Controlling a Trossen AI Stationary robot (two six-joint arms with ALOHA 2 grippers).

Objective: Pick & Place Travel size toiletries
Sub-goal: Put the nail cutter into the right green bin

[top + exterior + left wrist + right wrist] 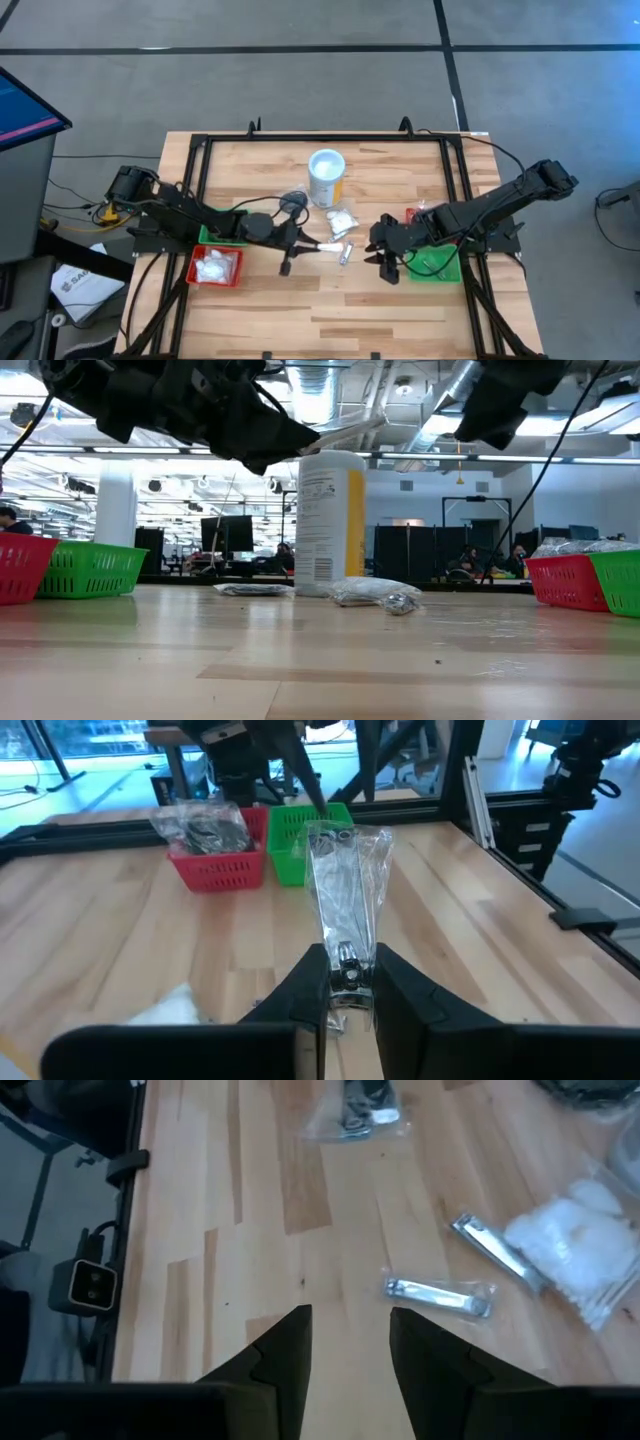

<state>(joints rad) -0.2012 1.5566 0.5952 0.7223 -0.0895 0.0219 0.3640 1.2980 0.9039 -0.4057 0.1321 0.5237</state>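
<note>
**Left gripper holding a bagged clipper above the table**

The left gripper (350, 995) pinches a clear packet (347, 885) holding a silvery nail clipper (349, 970); its two dark fingers (300, 1005) press on the packet's lower end, and the packet stands up beyond them. In the high view this gripper (305, 246) sits near the table's middle, with the packet's pale end projecting toward the right arm. In the low view the packet is clear of the table surface.

Other toiletries lie loose on the wooden table (400, 310): a white packet (342, 222) just below the white canister (326, 177), a silvery clipper (345, 253) beside it, and a dark bagged item (291, 204) to the canister's left. The right wrist view shows two clippers (438, 1293) and a bag of white pieces (585, 1240) lying near one another.

The right gripper (345, 1345) hovers above bare wood, its fingers spread and holding nothing.

A red tray (217, 266) with white contents and a green tray (215, 233) lie on the left; a green tray (436, 264) and a red tray (411, 214) lie on the right.
</note>
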